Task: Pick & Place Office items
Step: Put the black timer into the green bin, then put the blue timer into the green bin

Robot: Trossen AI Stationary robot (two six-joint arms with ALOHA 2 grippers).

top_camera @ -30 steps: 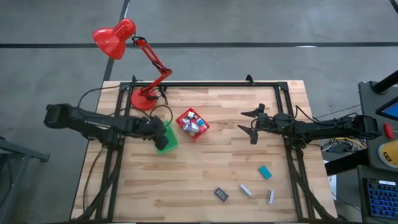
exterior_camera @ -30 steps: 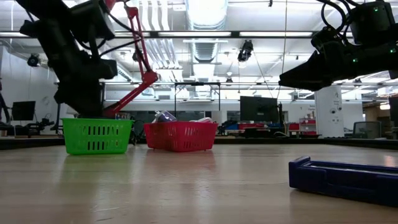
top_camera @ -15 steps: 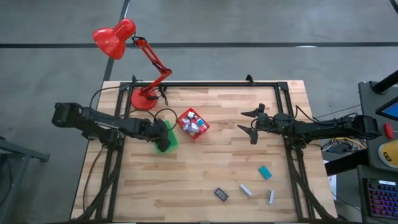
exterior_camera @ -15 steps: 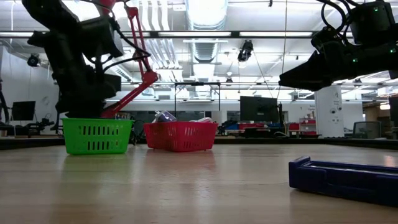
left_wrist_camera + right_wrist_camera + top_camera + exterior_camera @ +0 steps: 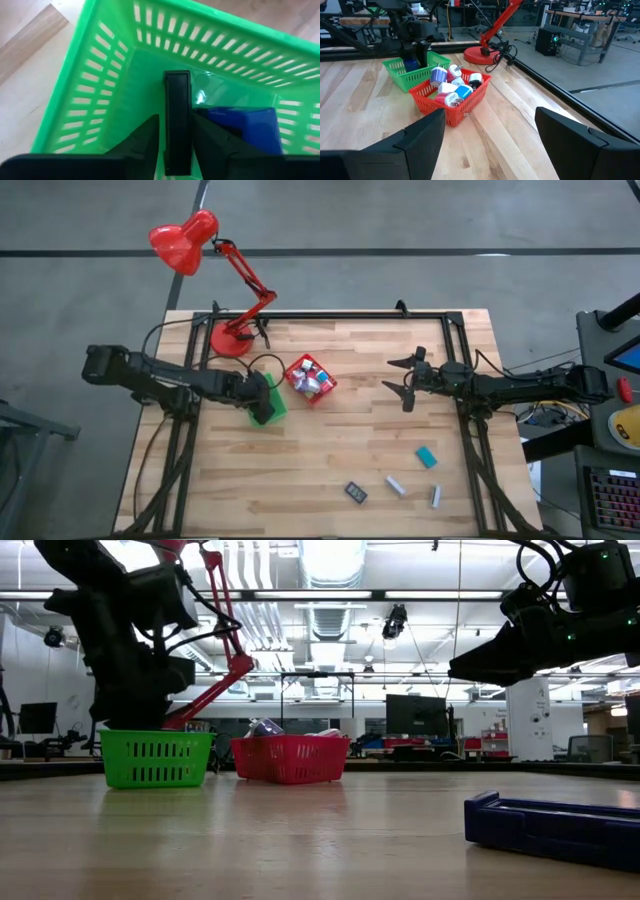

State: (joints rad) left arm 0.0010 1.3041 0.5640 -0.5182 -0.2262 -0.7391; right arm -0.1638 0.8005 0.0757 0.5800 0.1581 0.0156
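Note:
My left gripper reaches down into the green bin, opening around a black rectangular piece. A blue block lies on the bin floor beside it. In the low view the left gripper dips behind the green bin's rim. My right gripper hovers open above the table's right middle, touching nothing. On the near right of the table lie a teal block, a black piece and two grey-white sticks. My left gripper has the black rectangular piece loose between its two fingers, which lie along the piece's long sides. They come from above, pointing down into the green bin. The piece's far end points at the bin floor; whether it rests there, I cannot tell.
A red bin holding several small items stands right of the green bin. A red desk lamp's base sits at the far left of the table. A dark blue piece lies close to the low camera. Bare wood lies between the bins and the loose items.
My left arm has lowered its gripper a little deeper into the green bin. The right arm and the loose items have not moved.

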